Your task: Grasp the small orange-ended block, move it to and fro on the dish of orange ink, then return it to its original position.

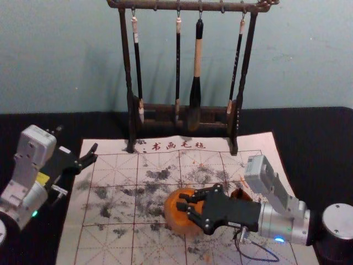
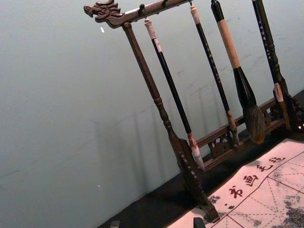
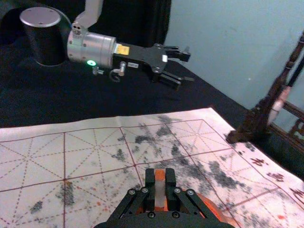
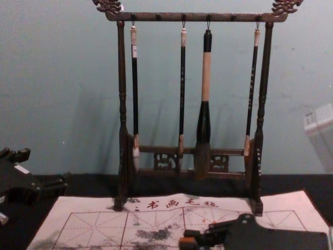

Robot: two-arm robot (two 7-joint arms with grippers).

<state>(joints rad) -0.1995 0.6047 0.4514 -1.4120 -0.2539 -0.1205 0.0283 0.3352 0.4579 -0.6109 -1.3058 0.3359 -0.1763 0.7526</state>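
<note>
Presently, the right gripper (image 1: 183, 202) is at the dish of orange ink (image 1: 173, 218) on the white gridded calligraphy mat (image 1: 113, 240). Its claw is closed in on the small orange-ended block (image 3: 160, 191), gripped between the two fingers; the right wrist view has the orange end uppermost and the pale body below it. The head view places the fingertips over the dish; whether the block touches the ink cannot be told. The left gripper (image 1: 94, 153) is parked near the mat's far left corner, its claw spread. Behind the mat's grid stands a dark wooden brush rack (image 4: 123, 112), four calligraphy brushes (image 4: 206, 78) hanging from its top bar.
</note>
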